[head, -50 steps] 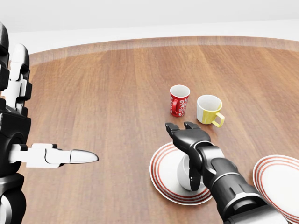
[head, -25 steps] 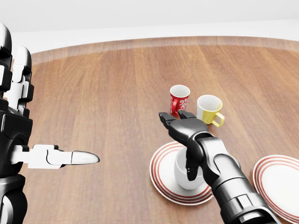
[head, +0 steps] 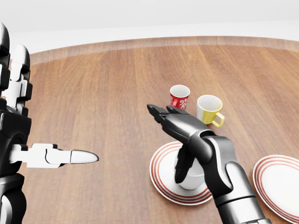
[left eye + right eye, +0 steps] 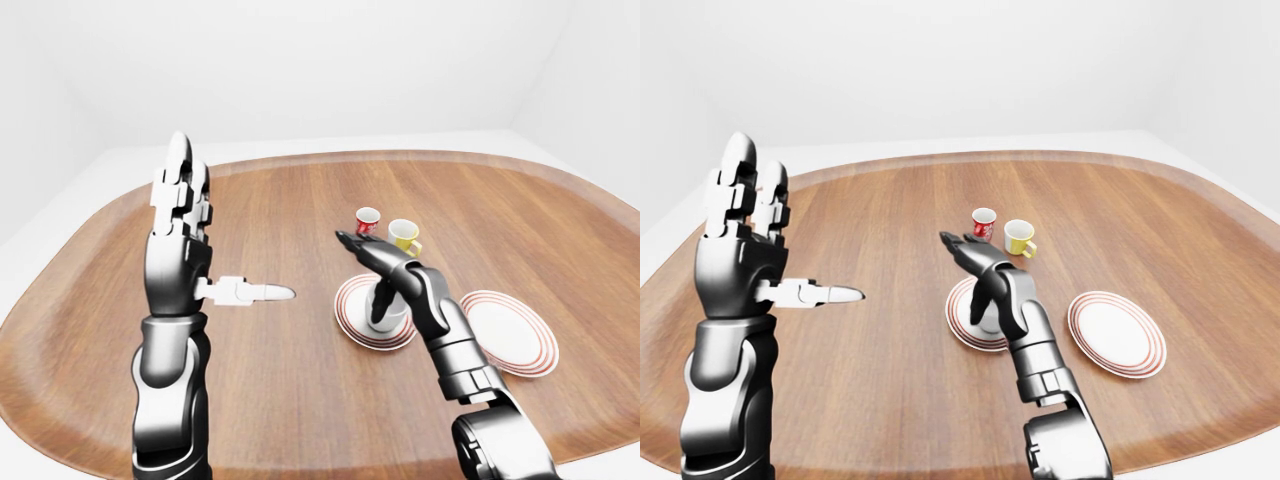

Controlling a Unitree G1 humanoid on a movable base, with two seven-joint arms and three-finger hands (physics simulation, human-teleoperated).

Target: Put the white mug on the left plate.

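The white mug (image 3: 196, 180) stands upright on the left plate (image 3: 160, 179), a white plate with red rings, at the lower middle of the head view. My right hand (image 3: 169, 137) hovers just above the mug and is open: its fingers (image 3: 160, 112) stretch up and to the left, and its thumb hangs down across the mug's left side, hiding part of it. Nothing is closed round the mug. At the left of the left-eye view my left hand (image 4: 215, 250) is raised and open, fingers pointing up and thumb pointing right, well away from the plate.
A red patterned mug (image 3: 179, 99) and a yellow mug (image 3: 209, 109) stand side by side just above the left plate. A second red-ringed plate (image 3: 280, 182) lies at the right. All rest on a large oval wooden table (image 3: 107, 93).
My right hand has opened and lifted off the white mug, its fingers swinging up and to the left. The mug stays on the left plate. The left hand has barely moved.
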